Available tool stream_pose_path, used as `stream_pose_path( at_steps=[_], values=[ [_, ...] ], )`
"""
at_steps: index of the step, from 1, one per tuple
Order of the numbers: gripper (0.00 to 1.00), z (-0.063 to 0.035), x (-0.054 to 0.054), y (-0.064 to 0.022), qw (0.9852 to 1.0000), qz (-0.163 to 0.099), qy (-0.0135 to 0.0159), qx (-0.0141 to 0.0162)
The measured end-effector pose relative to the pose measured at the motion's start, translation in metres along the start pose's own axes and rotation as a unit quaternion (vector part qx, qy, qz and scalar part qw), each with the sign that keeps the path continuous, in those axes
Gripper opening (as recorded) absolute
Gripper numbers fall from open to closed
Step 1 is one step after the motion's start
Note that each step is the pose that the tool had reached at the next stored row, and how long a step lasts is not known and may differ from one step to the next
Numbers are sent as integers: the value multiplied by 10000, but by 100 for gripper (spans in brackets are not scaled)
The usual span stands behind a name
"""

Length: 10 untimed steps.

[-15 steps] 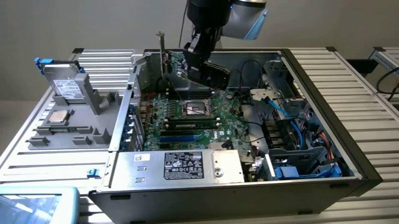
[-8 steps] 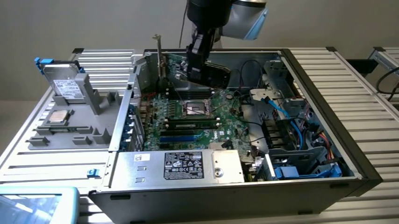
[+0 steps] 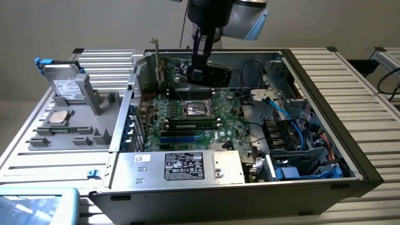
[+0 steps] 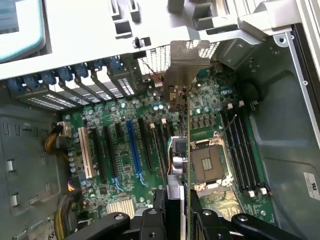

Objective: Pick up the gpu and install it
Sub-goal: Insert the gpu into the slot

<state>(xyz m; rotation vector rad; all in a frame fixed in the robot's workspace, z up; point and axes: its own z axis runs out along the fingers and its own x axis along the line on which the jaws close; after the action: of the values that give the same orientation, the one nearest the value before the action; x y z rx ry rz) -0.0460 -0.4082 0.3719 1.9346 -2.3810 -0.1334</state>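
At the exterior view's left, a grey holder (image 3: 93, 138) on the slatted table (image 3: 356, 84) carries a silver drive (image 3: 65, 88) with blue clips, standing on edge. A small square chip (image 3: 57, 117) lies flat just beside it. Next is the open computer case (image 3: 345, 140), lying on its side with the motherboard (image 3: 206, 133) facing up and the labelled power supply (image 3: 187, 166) at the near end. The arm hangs over the board's far part, and its gripper (image 3: 200, 72) is partly closed on the gpu (image 4: 181, 85), one finger on each face. The card stands on edge, its silver bracket toward the case's slotted back wall and rising above the case rim. In the wrist view its lower edge runs between the black expansion slots (image 4: 150, 145) and the open CPU socket (image 3: 198, 108); whether it touches a slot I cannot tell. Toward the exterior view's right, blue cables (image 3: 281, 115) loop through the drive bays
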Motion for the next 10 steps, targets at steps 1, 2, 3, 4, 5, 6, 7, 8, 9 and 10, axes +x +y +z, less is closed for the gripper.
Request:
stream_pose_path(
  at_steps=[1, 2, 3, 4, 5, 6, 7, 8, 9, 10],
  values=[
    [29, 1, 0, 0, 10000, -91, 10, 8],
    [29, 4, 0, 0, 9998, -175, 17, 22],
    [29, 5, 0, -1, 9997, -241, 22, 51],
    [29, 6, 0, -1, 9995, -297, 25, 91],
    [29, 7, 0, -1, 9993, -345, 22, 155],
    [29, 8, 0, -1, 9990, -382, 19, 222],
    [29, 9, 0, -1, 9987, -421, 20, 286],
    [29, 10, -1, -1, 9984, -452, 41, 323],
    [29, 10, 0, -1, 9982, -480, 78, 342],
    [29, 11, 0, -1, 9980, -508, 122, 357]
  ],
)
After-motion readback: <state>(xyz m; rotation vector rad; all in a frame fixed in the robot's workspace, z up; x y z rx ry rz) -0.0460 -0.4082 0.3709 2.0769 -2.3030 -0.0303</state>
